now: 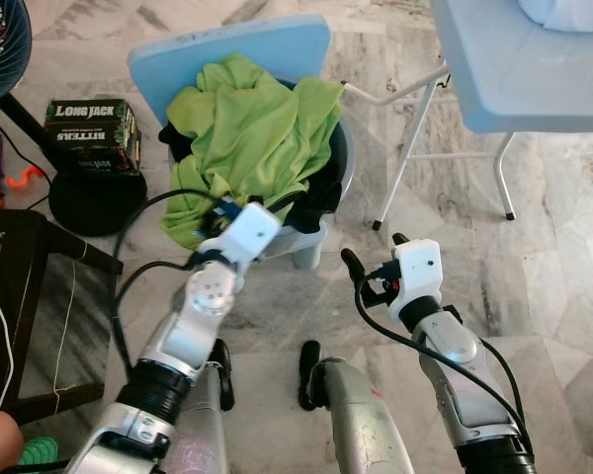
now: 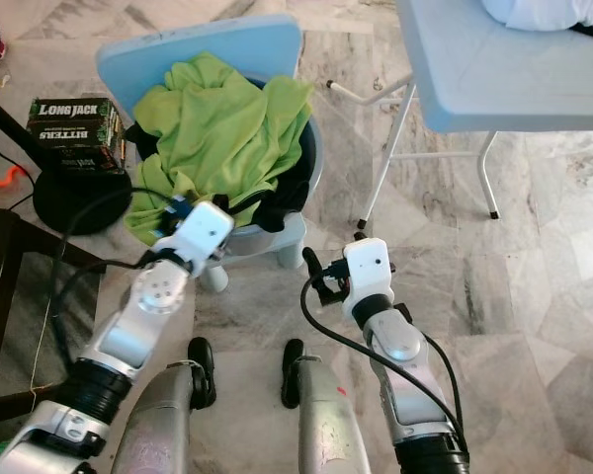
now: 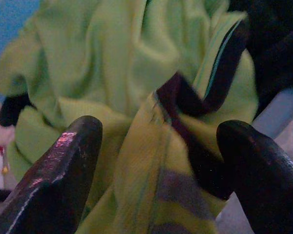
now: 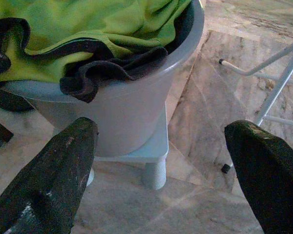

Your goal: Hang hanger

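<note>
Green shirt: heaped in basin; no hanger seen
Left gripper: my fingers spread at the cloth
Right gripper: spread, waiting
Next: probably close on cloth

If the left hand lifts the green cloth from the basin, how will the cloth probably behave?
The green cloth lies crumpled in deep folds, so it is probably floppy and will droop and stretch out when lifted. It hangs over the rim of the basin tangled with a dark garment, which may come along. The left hand is open at its folds.
</note>
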Robot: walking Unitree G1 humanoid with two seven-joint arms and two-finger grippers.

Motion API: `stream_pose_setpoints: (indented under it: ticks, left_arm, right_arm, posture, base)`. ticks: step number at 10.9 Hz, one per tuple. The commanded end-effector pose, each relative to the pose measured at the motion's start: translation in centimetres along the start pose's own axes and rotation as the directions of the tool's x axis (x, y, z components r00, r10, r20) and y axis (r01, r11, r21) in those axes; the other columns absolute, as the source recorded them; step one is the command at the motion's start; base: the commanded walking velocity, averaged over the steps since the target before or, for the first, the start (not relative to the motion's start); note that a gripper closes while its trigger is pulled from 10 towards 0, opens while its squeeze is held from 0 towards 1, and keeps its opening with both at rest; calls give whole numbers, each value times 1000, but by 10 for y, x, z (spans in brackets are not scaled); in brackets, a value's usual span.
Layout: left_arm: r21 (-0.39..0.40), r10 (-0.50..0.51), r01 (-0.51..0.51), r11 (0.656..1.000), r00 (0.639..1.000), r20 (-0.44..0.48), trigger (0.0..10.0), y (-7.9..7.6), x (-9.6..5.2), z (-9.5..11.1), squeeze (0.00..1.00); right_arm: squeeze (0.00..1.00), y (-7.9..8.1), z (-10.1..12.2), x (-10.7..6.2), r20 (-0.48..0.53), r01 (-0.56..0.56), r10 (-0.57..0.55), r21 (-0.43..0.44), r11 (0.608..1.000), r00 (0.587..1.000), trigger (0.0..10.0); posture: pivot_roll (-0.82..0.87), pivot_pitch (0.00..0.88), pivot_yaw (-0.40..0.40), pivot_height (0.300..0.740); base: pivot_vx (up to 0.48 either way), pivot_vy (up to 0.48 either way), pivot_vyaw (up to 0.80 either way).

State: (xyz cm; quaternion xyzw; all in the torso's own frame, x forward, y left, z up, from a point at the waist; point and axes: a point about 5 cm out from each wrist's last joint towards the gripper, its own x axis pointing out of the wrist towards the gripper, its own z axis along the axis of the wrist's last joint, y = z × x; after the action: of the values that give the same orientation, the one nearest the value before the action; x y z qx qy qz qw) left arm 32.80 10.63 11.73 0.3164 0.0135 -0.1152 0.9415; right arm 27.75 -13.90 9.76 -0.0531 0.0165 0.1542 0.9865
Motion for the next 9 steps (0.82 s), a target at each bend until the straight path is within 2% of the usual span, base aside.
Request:
stream_pose_setpoints:
  ticks: [1,2,3,9]
  left_arm:
    - [-28,-48,47,998,998,-40,10000,-7,1,-4,863]
    - [-45,-79,77,996,996,-50,10000,-8,3,-4,506]
    - [-37,-82,80,996,995,-53,10000,-6,6,-3,0]
    - [-48,-83,80,996,995,-57,10000,-1,20,1,0]
  right_arm:
    - [0,1,-7,-5,-27,-3,3,-2,1000,1000,10000]
    - [0,0,-6,-4,-26,0,0,-4,1000,1000,10000]
    - [0,-1,-6,-4,-25,4,-4,-5,1000,1000,10000]
    - [0,0,-5,-4,-25,2,-2,-5,1000,1000,10000]
  posture:
    - [-34,403,-123,740]
    - [-39,400,-119,740]
    - [-39,400,-119,740]
    - [-46,402,-118,740]
  base:
    - [0,0,0]
    - [0,0,0]
    - [0,0,0]
    - [0,0,0]
